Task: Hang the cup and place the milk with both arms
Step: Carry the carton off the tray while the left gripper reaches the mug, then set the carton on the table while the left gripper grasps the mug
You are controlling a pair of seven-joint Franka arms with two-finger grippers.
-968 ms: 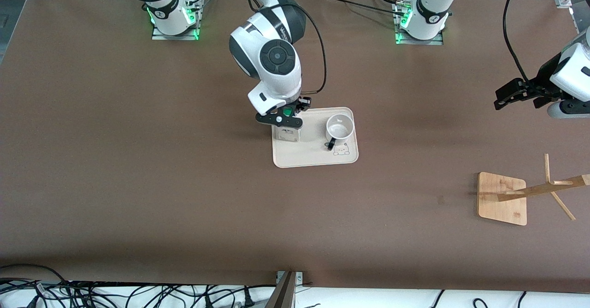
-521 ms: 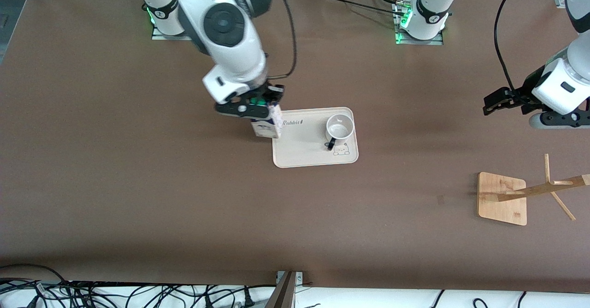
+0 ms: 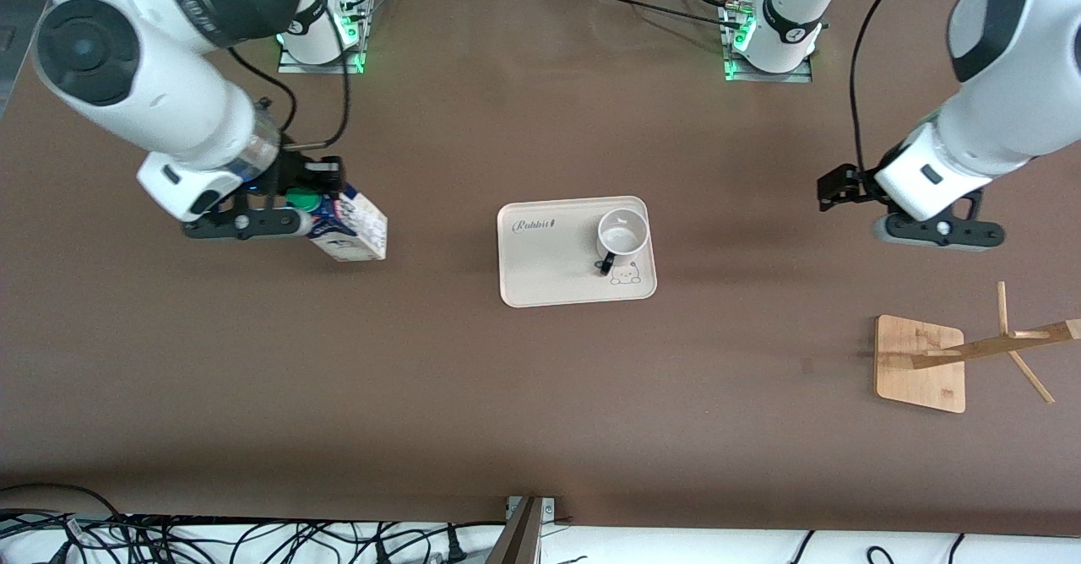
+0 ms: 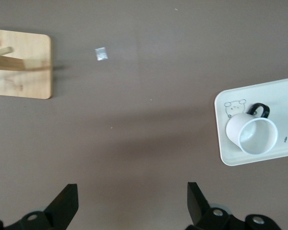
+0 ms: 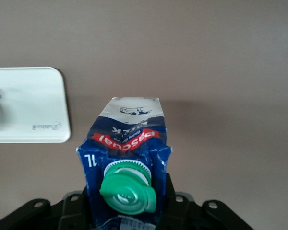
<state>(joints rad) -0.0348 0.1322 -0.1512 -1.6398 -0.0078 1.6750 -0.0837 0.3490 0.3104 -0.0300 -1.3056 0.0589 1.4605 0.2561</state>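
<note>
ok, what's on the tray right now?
Only the cup, upright on the tray, handle over a printed bear. Its inside looks empty. The milk is off it, in the right gripper. Whatever is under the cup is hidden.

High front camera, two downward wrist cameras

- tray: cream, rounded corners, mid-table, "Rabbit" print plus small bear drawing
- wooden rack: square bamboo base toward the left arm's end of the table, post with pegs
- table: brown surface
- cables: black tangle along the table edge nearest the front camera
</note>
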